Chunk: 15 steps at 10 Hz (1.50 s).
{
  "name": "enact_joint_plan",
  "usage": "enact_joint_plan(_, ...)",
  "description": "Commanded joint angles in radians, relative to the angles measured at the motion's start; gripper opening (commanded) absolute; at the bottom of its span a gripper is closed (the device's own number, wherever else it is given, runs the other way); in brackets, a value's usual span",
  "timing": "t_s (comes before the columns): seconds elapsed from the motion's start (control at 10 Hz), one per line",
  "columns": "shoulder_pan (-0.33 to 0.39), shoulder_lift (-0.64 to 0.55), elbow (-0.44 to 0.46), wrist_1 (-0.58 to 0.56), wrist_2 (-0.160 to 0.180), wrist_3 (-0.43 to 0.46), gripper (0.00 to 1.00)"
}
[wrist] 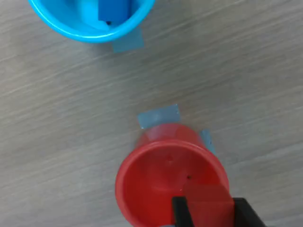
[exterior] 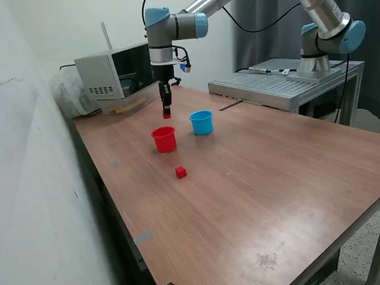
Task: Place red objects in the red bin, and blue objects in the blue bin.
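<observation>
A red cube (wrist: 207,202) is held between the jaws of the gripper (exterior: 167,113), which hangs above the red cup (exterior: 164,139) on the wooden desk (exterior: 267,178). In the wrist view the cube is seen over the cup's open mouth, with nothing inside the cup. A second red cube (exterior: 181,172) lies on the desk, near the red cup and apart from it. The light blue cup (exterior: 202,122) stands just beside the red cup, toward the exterior view's right, and a dark blue cube (wrist: 113,10) is seen inside it. Blue tape patches (wrist: 158,115) are stuck to the desk by both cups.
</observation>
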Motion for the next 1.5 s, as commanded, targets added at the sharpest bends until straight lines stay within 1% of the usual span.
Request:
enact_joint_plan(0.0,0.001,0.001,-0.001,-0.016,0.000,0.006,0.00)
enact_joint_plan(0.6,0.001,0.001,0.002,-0.036,-0.002,0.011,0.00)
enact_joint_plan(0.7,-0.001,0.001,0.002,-0.036,-0.002,0.009,1.00)
enact_joint_plan(1.1,-0.002,-0.007,0.007,-0.039,-0.002,0.009,1.00)
enact_joint_plan(1.2,-0.002,-0.010,0.017,-0.037,-0.002,0.009,1.00)
enact_joint_plan(1.3,0.002,-0.026,0.046,-0.036,0.000,0.009,1.00)
enact_joint_plan(1.4,0.011,-0.063,0.071,-0.034,0.005,-0.001,1.00)
